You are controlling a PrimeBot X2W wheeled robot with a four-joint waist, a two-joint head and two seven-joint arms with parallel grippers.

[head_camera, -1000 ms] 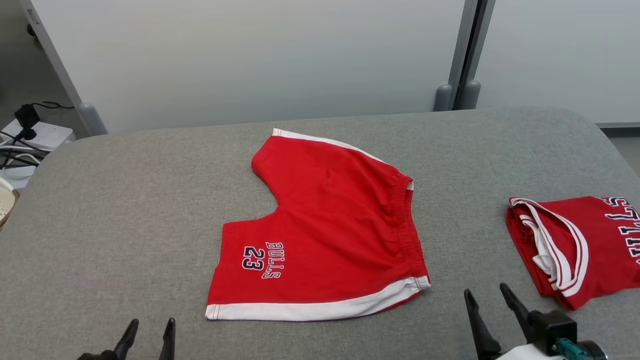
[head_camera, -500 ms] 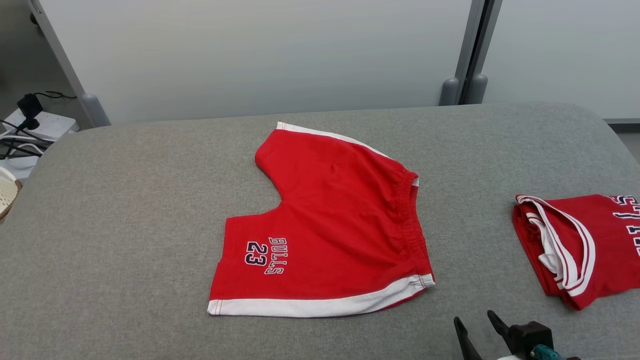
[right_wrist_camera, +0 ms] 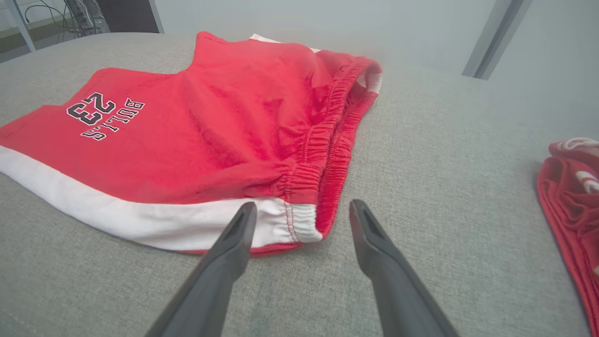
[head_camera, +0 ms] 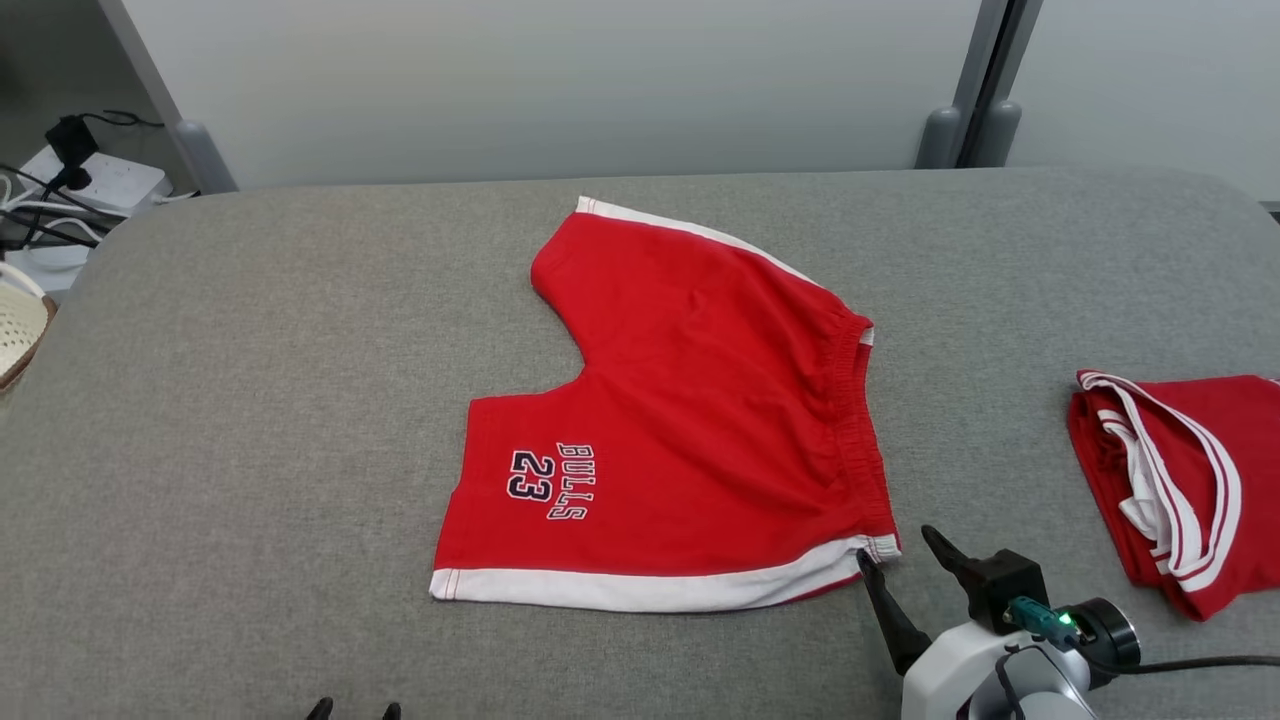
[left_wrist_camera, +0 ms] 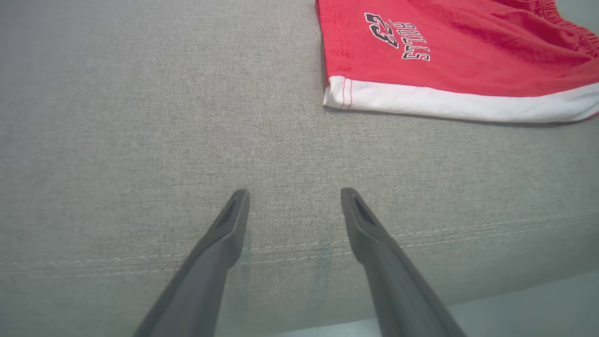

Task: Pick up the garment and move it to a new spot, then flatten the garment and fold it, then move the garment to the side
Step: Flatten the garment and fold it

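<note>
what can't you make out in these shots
Folded jersey: head view, right edge cuts off its far side.
Left gripper: head view, bottom edge hides all but its fingertips.
Basket: head view, left edge cuts most off.
Shorts: underside hidden by the cloth itself.

Ends at the right gripper (head_camera: 897, 547) in two long dark fingers (right_wrist_camera: 220, 276), matte charcoal, broad at the root and tapering to blunt tips. Shows a shallow recessed slot on the inner face of each, near the tip. Wears the same on the left gripper (left_wrist_camera: 295, 192): dark grey, smooth, slotted. Carries behind the right fingers a boxy black mount (head_camera: 1000, 580) on a rounded, pale grey-white wrist housing (head_camera: 955, 670). Bears beside it a small teal connector (head_camera: 1030, 612) with a lit green lamp (head_camera: 1063, 620), then a round black cap (head_camera: 1112, 632) with a pale rim. Trails a thin black cable (head_camera: 1200, 663) from that cap.
</note>
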